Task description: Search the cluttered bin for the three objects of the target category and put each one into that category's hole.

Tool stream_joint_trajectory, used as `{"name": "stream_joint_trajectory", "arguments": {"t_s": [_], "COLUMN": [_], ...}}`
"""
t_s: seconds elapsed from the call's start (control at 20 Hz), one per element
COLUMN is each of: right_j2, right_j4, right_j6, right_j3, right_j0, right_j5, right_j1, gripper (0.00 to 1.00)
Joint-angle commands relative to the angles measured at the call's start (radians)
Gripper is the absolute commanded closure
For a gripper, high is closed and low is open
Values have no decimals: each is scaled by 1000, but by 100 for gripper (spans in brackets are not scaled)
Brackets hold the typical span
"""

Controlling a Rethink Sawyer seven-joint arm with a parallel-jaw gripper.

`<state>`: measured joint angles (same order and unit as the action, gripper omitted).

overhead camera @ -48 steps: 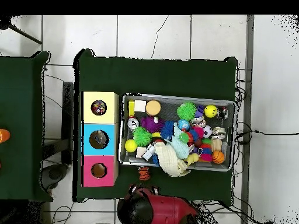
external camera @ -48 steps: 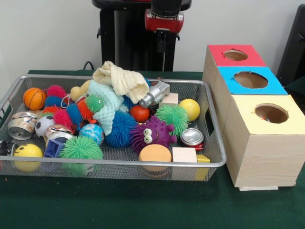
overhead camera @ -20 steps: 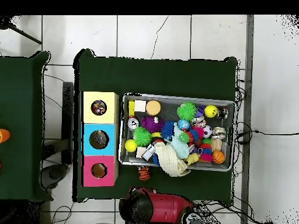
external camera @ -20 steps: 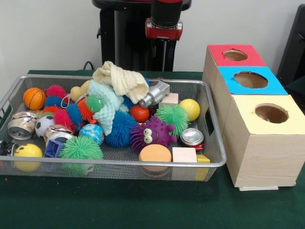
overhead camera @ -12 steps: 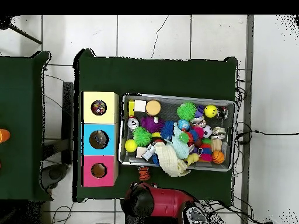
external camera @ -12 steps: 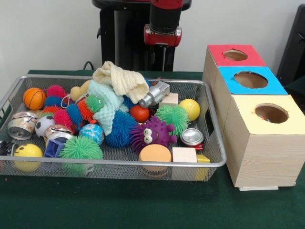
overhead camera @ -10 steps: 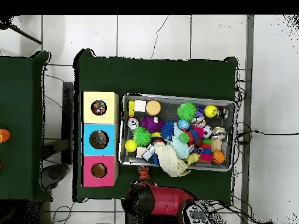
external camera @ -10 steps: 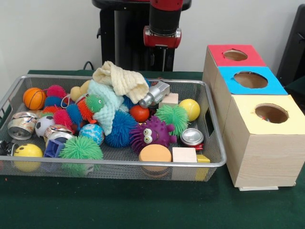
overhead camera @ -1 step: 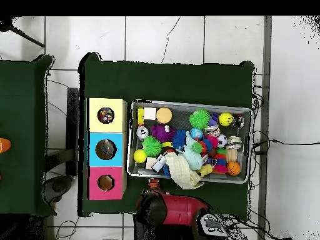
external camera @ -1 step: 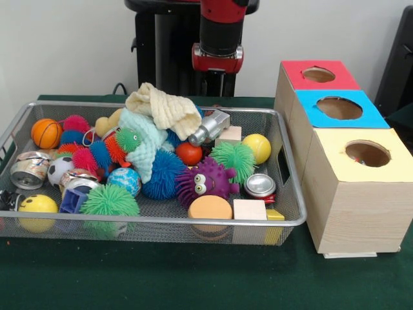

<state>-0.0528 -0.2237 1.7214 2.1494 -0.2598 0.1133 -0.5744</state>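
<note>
Gripper hanging behind the mesh bin's far rim, cannot tell its state, bin crammed with toys, balls, cans, cloths, three-hole box beside it on green tabletop, no legible writing.

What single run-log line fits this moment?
arm: behind bin, low | gripper: fingers unclear | bin: full, untouched | boxes: three holes open

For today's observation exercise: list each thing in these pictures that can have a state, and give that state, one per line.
Mesh bin: full, cluttered with toys.
Cream cloth: crumpled on top of the pile.
Silver can: lying on its side.
Yellow hole: open, something inside.
Blue hole: open.
Red hole: open.
Gripper: fingers hidden.
</note>
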Motion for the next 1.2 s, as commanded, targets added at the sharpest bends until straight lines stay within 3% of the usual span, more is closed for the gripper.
{"name": "stream_joint_trajectory", "arguments": {"t_s": [0.05,0.55,1.2], "right_j2": [91,78,104], "right_j4": [-12,-18,-3], "right_j6": [80,114,115], "right_j3": [-172,-229,-298], "right_j0": [-24,-10,-8], "right_j5": [-41,-159,-227], "right_j1": [61,168,269], "gripper": [0,0,0]}}
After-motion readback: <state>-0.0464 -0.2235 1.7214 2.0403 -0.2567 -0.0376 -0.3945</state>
